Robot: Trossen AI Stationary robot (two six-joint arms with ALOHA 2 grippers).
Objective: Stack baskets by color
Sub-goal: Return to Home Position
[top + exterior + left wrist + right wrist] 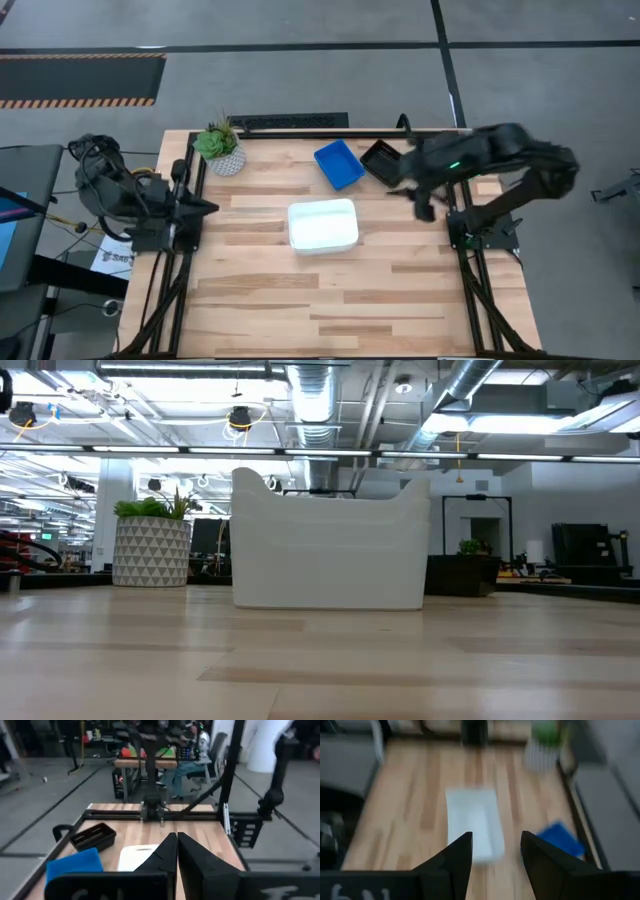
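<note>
Two fingers of the right gripper point(496, 857) stand well apart with nothing between them; the left gripper point(176, 855) has its fingers pressed together, also empty. The right gripper hangs above the table's point(300, 300) right side, just beside the black baskets point(381, 160), high enough that the low view shows none of it. The left one is parked at the left edge by its frame. The white baskets point(323, 226) sit nested mid-table, stepped rims showing in the low view. The blue baskets point(338, 165) lie angled just behind them, with the black ones touching or nearly touching them on the right. I can't tell from above how many are in the blue or black piles. Stacking looks finished, so what's left is parking the right arm. The risk is a low or wide swing of that arm: the spread fingers or the wrist could clip the black baskets' rim and shove them into the blue pile, or off the far edge, which they sit close to. The plant point(221, 148) is at the far left corner, well away. The near half of the table is bare wood, and there is open room between the white stack and the right frame, so lifting and pulling back to the right looks safest.
</note>
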